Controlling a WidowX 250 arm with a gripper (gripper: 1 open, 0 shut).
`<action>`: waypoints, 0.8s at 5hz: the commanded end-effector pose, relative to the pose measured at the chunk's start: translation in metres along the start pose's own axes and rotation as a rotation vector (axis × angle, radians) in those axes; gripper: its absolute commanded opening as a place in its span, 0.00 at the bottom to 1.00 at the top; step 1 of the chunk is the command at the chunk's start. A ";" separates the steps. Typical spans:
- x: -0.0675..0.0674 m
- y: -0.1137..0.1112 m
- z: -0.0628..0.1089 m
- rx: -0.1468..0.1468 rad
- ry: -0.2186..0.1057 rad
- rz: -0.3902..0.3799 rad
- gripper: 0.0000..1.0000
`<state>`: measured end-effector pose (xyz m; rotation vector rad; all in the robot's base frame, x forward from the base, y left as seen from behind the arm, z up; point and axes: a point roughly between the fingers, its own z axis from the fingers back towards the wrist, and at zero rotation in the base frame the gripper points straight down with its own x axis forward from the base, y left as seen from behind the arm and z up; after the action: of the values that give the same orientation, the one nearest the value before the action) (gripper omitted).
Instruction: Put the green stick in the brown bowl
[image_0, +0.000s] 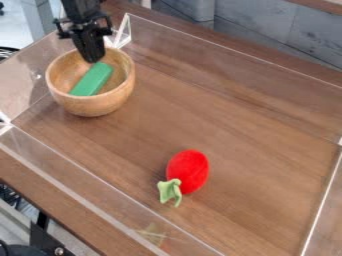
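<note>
green stick (94, 78) in brown bowl (91, 96); long axis diagonal, upper-right to lower-left

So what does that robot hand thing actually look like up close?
The gripper is all black, a chunky block at the top narrowing to slim dark fingers. No coloured markings or labels can be made out, and the image is too small to tell cables apart.
</note>
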<state>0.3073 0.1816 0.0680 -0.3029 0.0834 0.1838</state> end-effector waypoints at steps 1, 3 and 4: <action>0.005 0.000 0.039 0.034 -0.099 0.007 1.00; 0.003 -0.009 0.023 0.026 -0.101 0.006 0.00; 0.004 -0.015 0.025 0.020 -0.098 -0.016 1.00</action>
<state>0.3065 0.1714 0.0593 -0.3272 0.0814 0.1990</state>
